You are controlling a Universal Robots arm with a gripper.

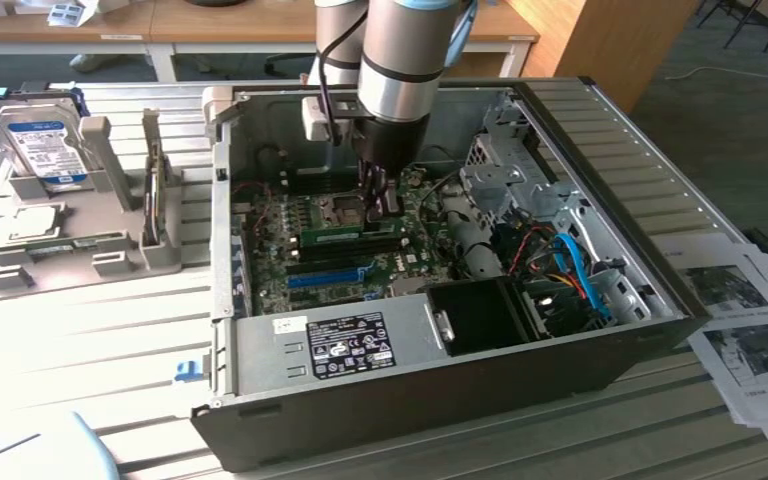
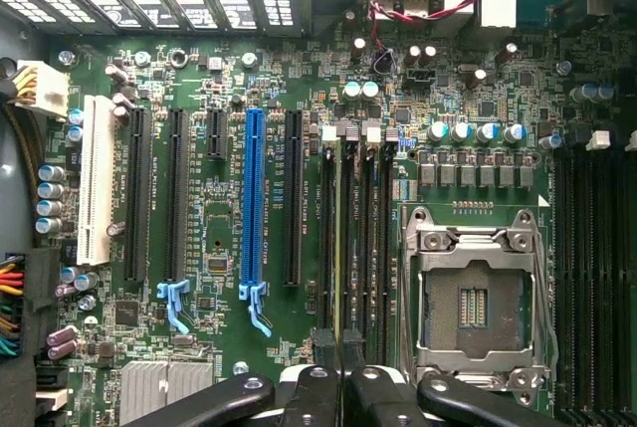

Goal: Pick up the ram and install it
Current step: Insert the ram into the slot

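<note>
Inside the computer case (image 1: 424, 400), the ram (image 1: 331, 237) is shown standing on the motherboard (image 1: 404, 268), at six o'clock from the processor socket (image 1: 344, 208) in the exterior view. It is apparently pinched at one end by the nearly closed end effector (image 2: 342, 349). Seating is judged under way; straight, even downward pressure is called for.

the case (image 1: 631, 160) is matt grey sheet metal, the motherboard (image 2: 219, 238) glossy green, the ram (image 2: 338, 248) bare green board, the gripper (image 2: 340, 367) smooth black.
</note>
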